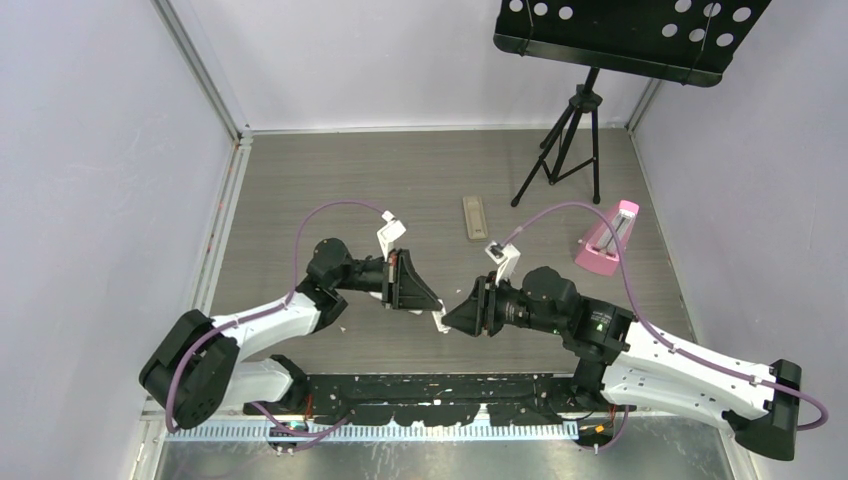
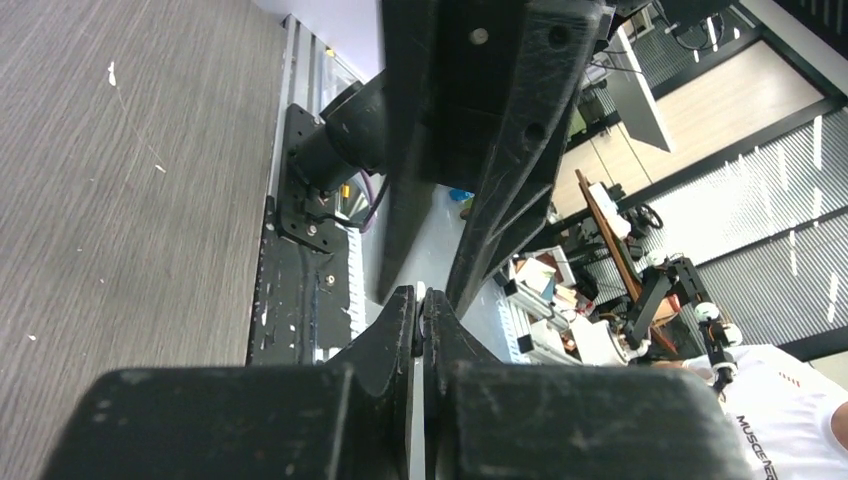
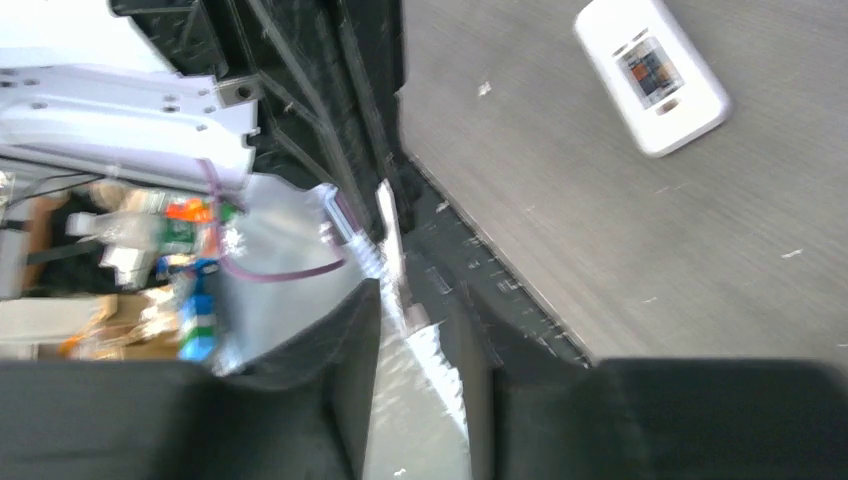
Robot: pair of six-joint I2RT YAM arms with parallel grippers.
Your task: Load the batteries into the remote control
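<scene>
Pinching a thin white piece [image 3: 412,395], left claw [image 2: 420,298] clamped; right claw [image 3: 415,300] loosely parted around it (gap clear only wrist-side).

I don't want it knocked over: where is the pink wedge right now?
The pink wedge stands on the table, on the right side of the top view, just right of the tripod.

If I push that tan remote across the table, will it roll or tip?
Probably neither: the remote control lies flat, a slim bar, so it should slide. It looks rigid and likely light, so it may skid or spin.
</scene>
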